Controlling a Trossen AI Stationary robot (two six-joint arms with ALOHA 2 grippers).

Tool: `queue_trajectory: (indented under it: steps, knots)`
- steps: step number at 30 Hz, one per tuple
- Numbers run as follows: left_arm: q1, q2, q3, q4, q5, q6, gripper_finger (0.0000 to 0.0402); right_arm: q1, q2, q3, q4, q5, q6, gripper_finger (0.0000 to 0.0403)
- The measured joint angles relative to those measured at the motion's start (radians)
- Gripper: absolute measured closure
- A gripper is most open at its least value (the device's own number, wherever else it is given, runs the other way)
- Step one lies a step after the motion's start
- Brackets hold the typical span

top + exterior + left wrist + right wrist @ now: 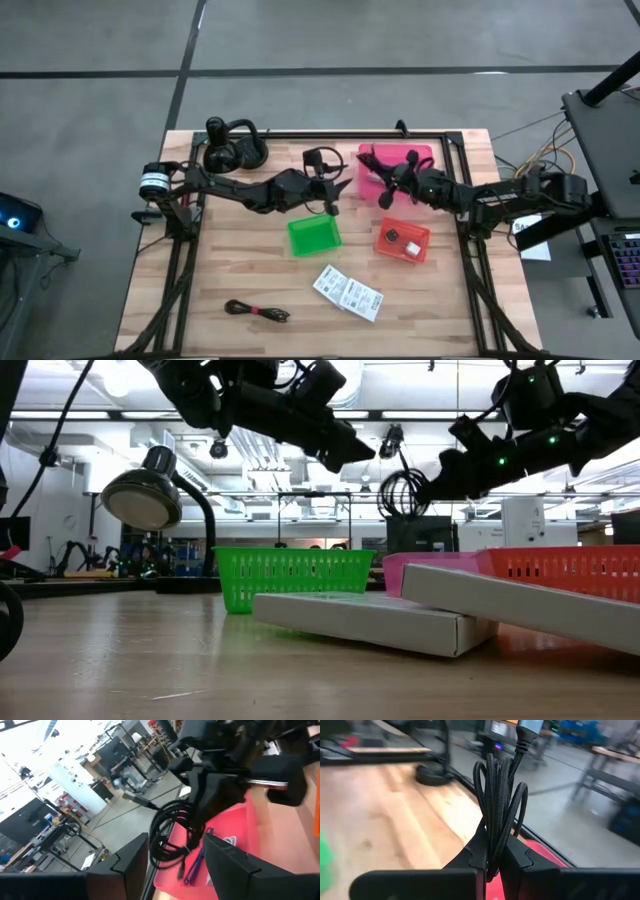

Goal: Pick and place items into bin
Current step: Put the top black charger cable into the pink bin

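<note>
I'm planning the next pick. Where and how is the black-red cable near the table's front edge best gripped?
Grip the black-red cable across its middle, coming straight down from above. It lies flat in a narrow bundle running left to right on open wood, apart from the white packets, so jaws set across its short width should likely catch all strands.

There are three bins: one green bin (pixel 314 236), one pink bin (pixel 430 158) and one orange bin (pixel 402 240). Two white packets (pixel 347 292) lie side by side. One black-red cable (pixel 257 310) lies on the table, and one coiled black cable (pixel 498 802) is held up. One black desk lamp sits at the back.
</note>
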Motion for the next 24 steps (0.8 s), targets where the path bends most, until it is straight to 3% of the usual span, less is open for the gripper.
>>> queue_trajectory:
  steps: [13,24]
  knots:
    - [0.0,0.0,0.0,-0.021,0.0,-0.031,0.023,-0.026,-0.127,0.0,-0.342,0.228,0.161,0.039]
    - [0.0,0.0,0.0,-0.022,-0.001,-0.049,0.023,-0.031,-0.146,0.002,-0.489,0.338,0.247,0.039]
